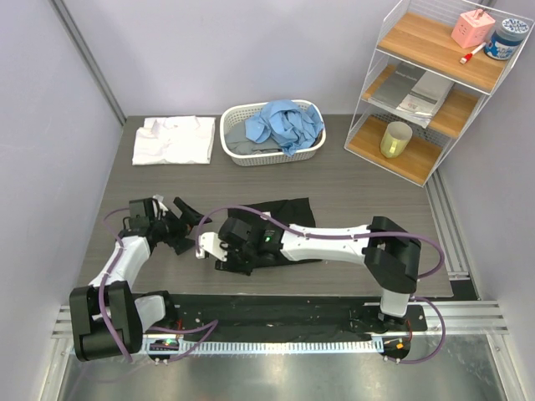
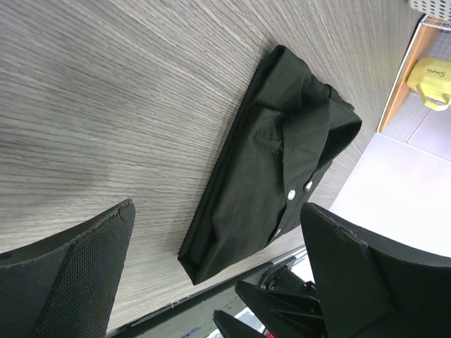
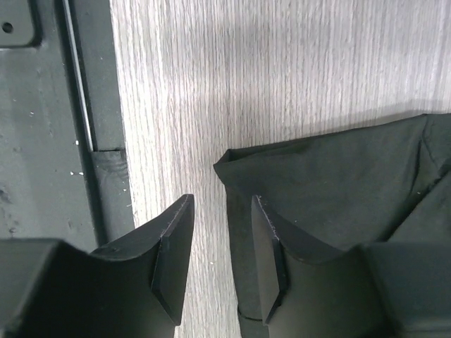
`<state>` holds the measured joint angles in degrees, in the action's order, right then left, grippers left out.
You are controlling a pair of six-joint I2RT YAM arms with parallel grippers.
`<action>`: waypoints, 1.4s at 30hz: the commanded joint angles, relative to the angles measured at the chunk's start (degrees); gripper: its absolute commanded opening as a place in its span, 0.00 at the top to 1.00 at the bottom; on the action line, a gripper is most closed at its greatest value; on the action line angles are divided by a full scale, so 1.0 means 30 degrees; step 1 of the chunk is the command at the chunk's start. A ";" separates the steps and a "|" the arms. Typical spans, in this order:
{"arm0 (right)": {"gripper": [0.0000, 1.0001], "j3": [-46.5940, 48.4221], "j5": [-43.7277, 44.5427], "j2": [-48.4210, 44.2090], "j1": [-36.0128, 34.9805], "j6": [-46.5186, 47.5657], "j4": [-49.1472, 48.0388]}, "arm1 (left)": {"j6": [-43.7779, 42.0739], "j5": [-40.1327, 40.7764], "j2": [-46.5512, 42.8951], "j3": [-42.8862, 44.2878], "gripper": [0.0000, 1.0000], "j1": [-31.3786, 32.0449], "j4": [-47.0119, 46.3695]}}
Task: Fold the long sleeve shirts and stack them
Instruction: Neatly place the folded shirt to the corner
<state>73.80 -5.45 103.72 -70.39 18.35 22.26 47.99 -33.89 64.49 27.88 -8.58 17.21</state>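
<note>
A black long sleeve shirt (image 1: 280,219) lies folded into a narrow rectangle on the wooden table, its collar and white buttons showing in the left wrist view (image 2: 271,169). My right gripper (image 1: 226,255) hovers over the shirt's near-left corner (image 3: 331,183). Its jaws (image 3: 220,260) are open, with the cloth edge and bare table in the gap and nothing pinched. My left gripper (image 1: 185,224) stands wide open (image 2: 218,274) just left of the black shirt, holding nothing. A white shirt (image 1: 174,139) lies folded at the back left. A light blue shirt (image 1: 284,124) is crumpled in the basket.
The white slatted basket (image 1: 251,154) stands at the back centre, beside the white shirt. A wire and wood shelf (image 1: 435,117) at the back right holds a yellow cup (image 1: 395,139) and small items. The black rail (image 1: 276,305) runs along the near table edge.
</note>
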 commanded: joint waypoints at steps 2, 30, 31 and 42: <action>0.55 -0.0019 0.0586 0.0931 -0.0003 0.0533 -0.1119 | 0.0177 0.0046 -0.0345 -0.0065 0.00 0.0076 -0.0786; 0.99 0.1152 -0.4539 -0.0531 0.3658 0.0182 0.0695 | 0.3427 0.0221 0.1938 -0.1706 0.00 0.3971 -0.8131; 0.99 0.1210 -0.4685 -0.0473 0.3717 0.0241 0.0753 | 0.3631 0.0251 0.2144 -0.1676 0.00 0.4118 -0.8691; 0.99 0.3347 -0.4891 0.0727 0.3717 -0.0783 0.0578 | 0.6182 0.1657 0.6215 -0.0710 0.03 0.6961 -1.0925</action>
<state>78.43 -18.65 104.92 -59.11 18.17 26.00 64.42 -31.97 80.23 24.16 11.62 -13.15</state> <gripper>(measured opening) 0.035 0.985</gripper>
